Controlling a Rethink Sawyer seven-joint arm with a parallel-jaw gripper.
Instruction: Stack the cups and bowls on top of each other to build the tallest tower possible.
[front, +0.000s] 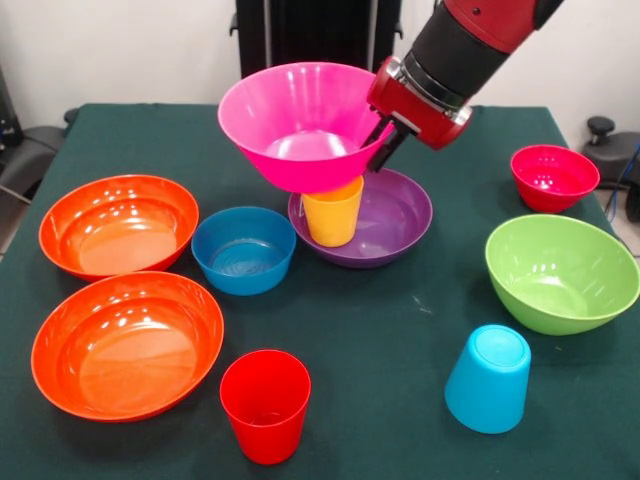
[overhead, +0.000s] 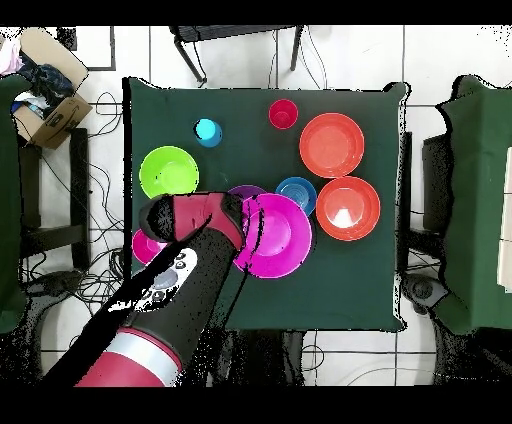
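Observation:
My gripper (front: 385, 140) is shut on the right rim of the large magenta bowl (front: 300, 125) and holds it upright. The bowl's base sits on or just above the yellow cup (front: 332, 215); I cannot tell whether they touch. The yellow cup stands upright in the wide purple bowl (front: 400, 225). In the overhead view the magenta bowl (overhead: 272, 235) hides the cup, and the gripper (overhead: 235, 225) is at its left rim. Two orange bowls (front: 118, 222) (front: 127, 342), a small blue bowl (front: 243, 248) and a red cup (front: 265, 405) stand on the left.
A light blue cup (front: 488, 378) stands upside down at the front right. A lime green bowl (front: 560, 272) and a small crimson bowl (front: 553, 177) stand along the right edge. All of these stand on the dark green table (front: 380, 340).

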